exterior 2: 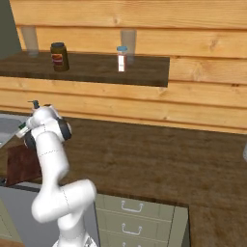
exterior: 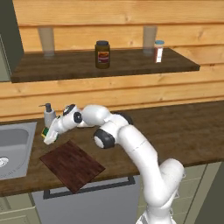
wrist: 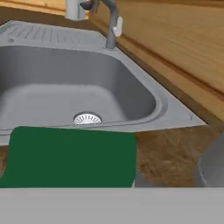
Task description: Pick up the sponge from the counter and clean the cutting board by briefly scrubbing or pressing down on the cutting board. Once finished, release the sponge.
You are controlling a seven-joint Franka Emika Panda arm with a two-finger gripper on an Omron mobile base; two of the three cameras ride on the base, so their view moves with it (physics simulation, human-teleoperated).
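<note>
Cutting board [exterior: 72, 165] on counter [exterior: 183, 131], right of sink [exterior: 15, 148].

No readable text, brand, number or sign anywhere. Red-and-yellow label on the dark brown glass jar [exterior: 102, 54] on the wooden shelf [exterior: 131, 65]: too blurred to make out. Same for the red-and-white label on the small blue-capped bottle [exterior: 159, 51] beside it.

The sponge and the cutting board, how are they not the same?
The sponge is a small green and yellow block; the cutting board is dark reddish-brown wood and much bigger. The sponge sits up at the gripper, near the board's far corner, while the cutting board lies flat on the counter. The sponge is chunky, the cutting board thin. Both are rectangles.
</note>
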